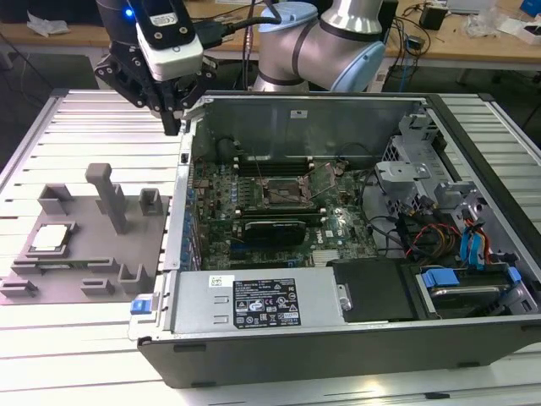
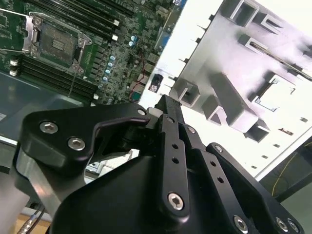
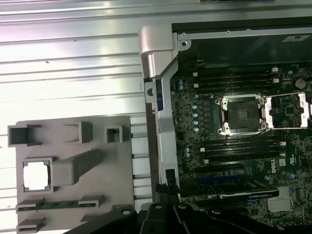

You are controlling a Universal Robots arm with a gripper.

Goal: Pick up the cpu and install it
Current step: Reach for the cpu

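From the exterior view, the small flat square cpu with its pale silvery top (image 1: 51, 238) lies in a recess of the grey plastic fixture tray with upright posts (image 1: 89, 249). The tray sits on the slatted metal table (image 1: 84, 127), at the exterior view's left of the open black computer case (image 1: 338, 355). Inside the case, the square metal-framed socket on the green motherboard (image 1: 283, 188) stands open and empty. By my reckoning nothing of the job is done: the pick and the install are both left. The black two-fingered claw (image 1: 174, 125) hangs by the case's far corner, well apart from the cpu.

In the second wrist view, the claw (image 2: 168, 101) looks pinched shut, its two arms meeting at one bar, with nothing in it and nothing touched. The tray lies beyond its tip.

In the first wrist view, the cpu (image 3: 36, 175) sits bright in its recess and the socket (image 3: 241, 114) is bare.
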